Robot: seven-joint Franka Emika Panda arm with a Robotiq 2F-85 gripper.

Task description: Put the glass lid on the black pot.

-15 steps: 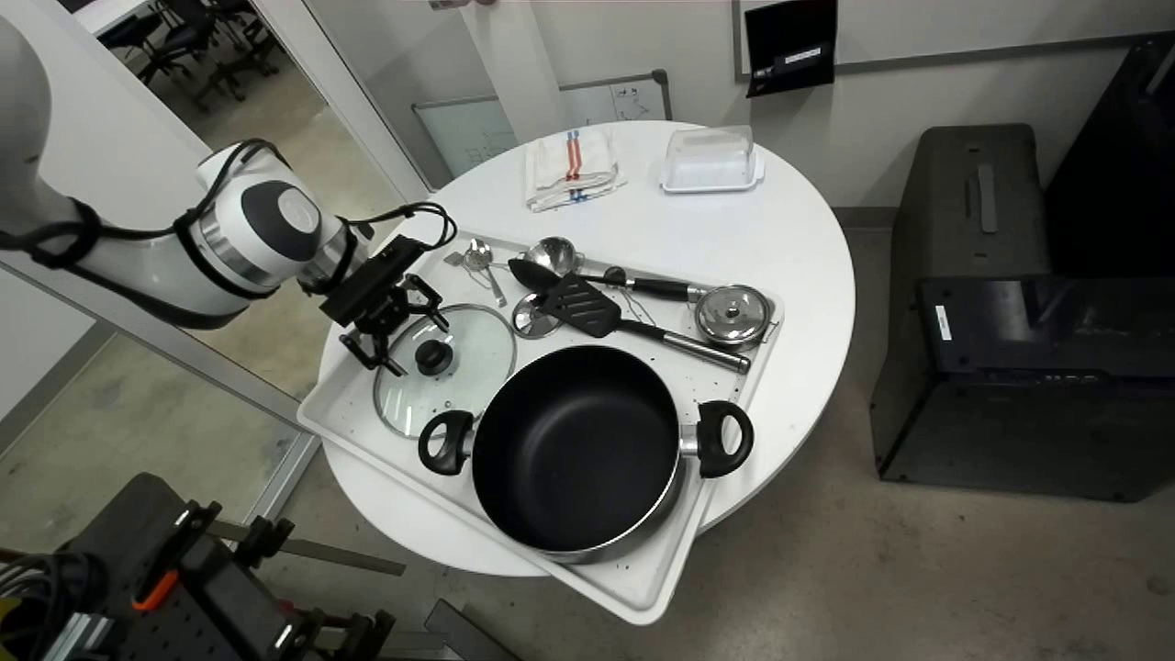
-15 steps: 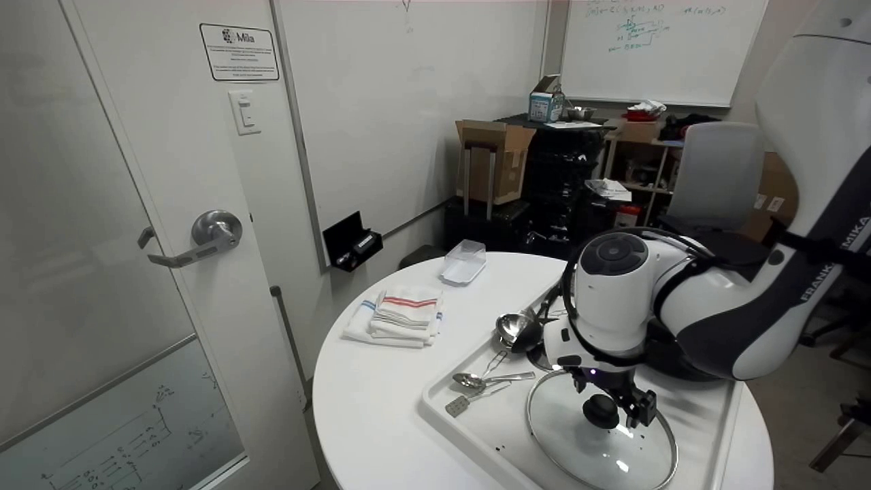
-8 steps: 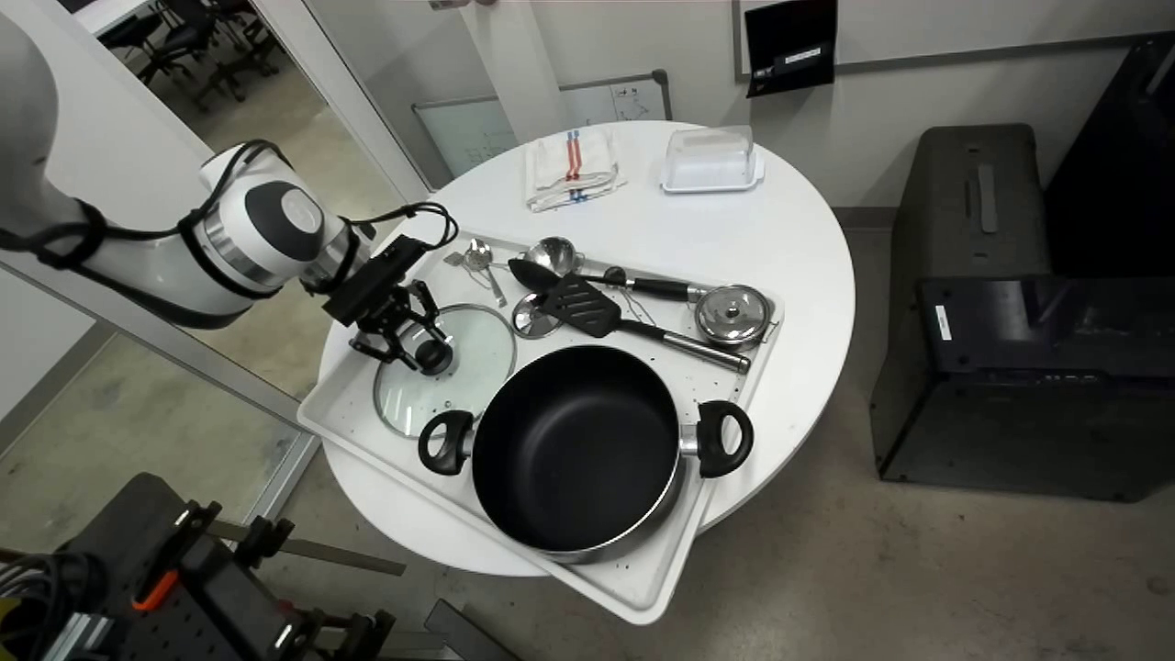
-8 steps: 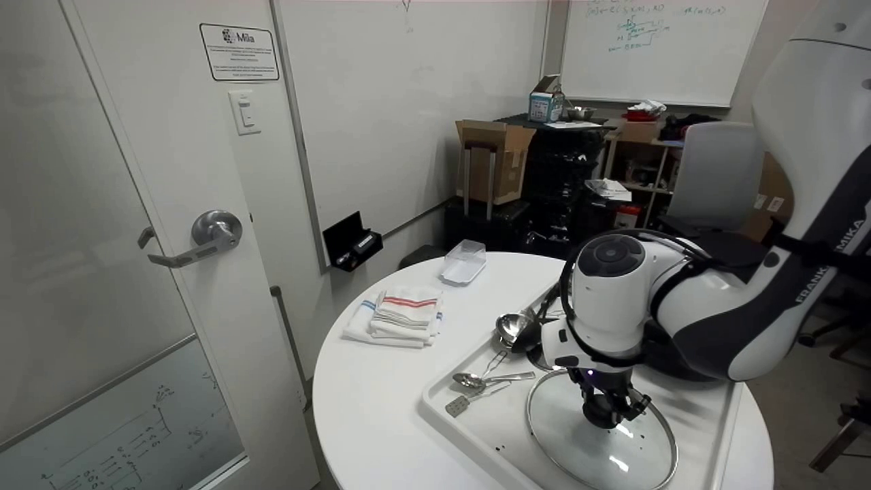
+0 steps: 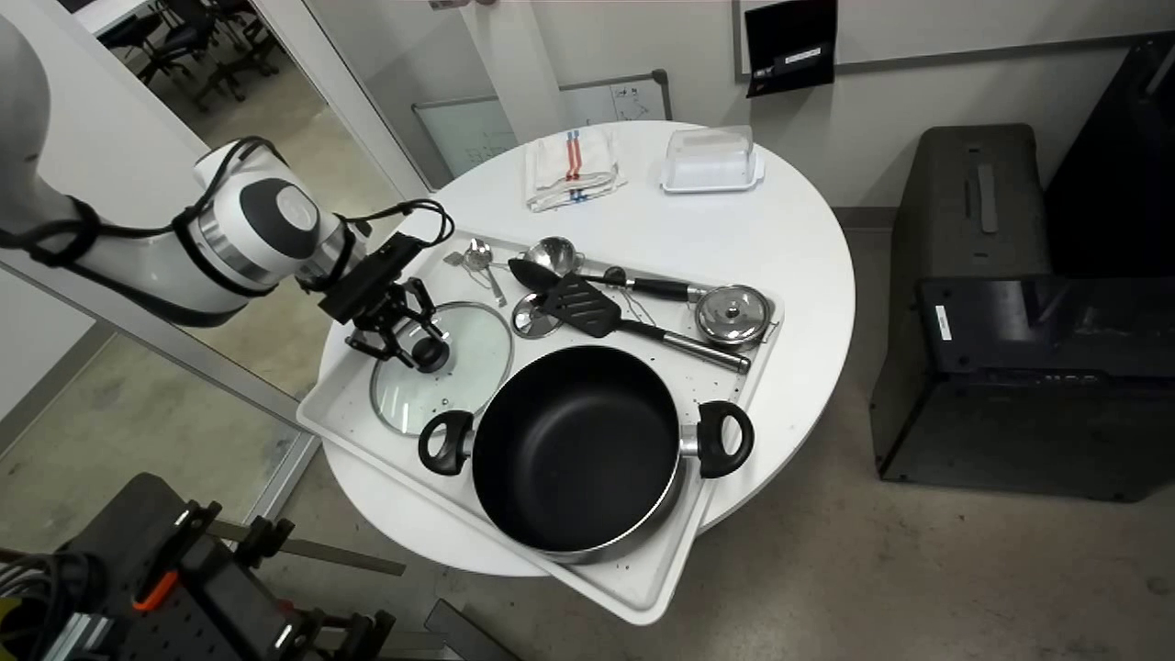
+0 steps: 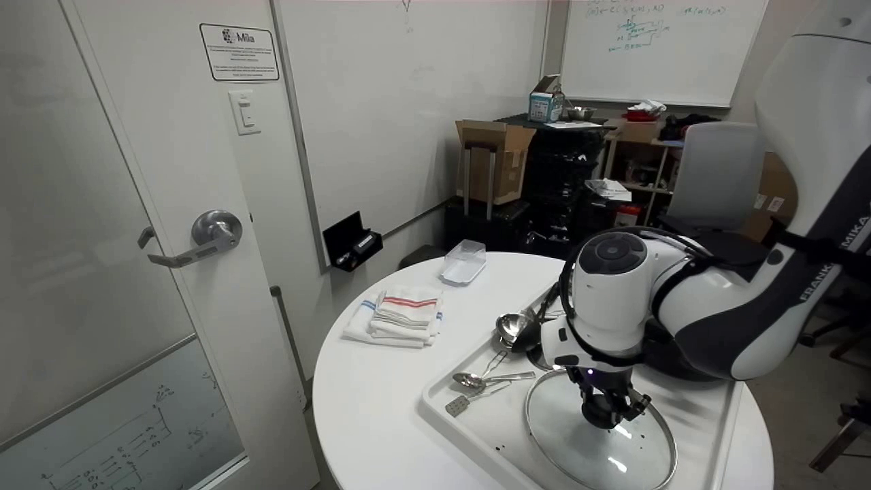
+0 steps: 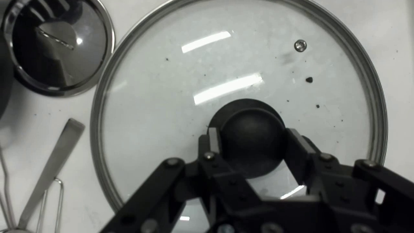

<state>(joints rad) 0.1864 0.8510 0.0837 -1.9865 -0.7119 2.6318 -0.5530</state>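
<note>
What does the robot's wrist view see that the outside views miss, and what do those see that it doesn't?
Only the wrist view clearly shows shiny screw heads on the fingers of the tool.
Only the exterior views show folded towels, a clear plastic box and the black pot.
Shared: the glass lid, with the tool at its black knob.

fingers around knob | glass lid beside black pot

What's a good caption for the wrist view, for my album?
The gripper grasps the glass lid by its black knob, a smaller shiny lid alongside.
</note>
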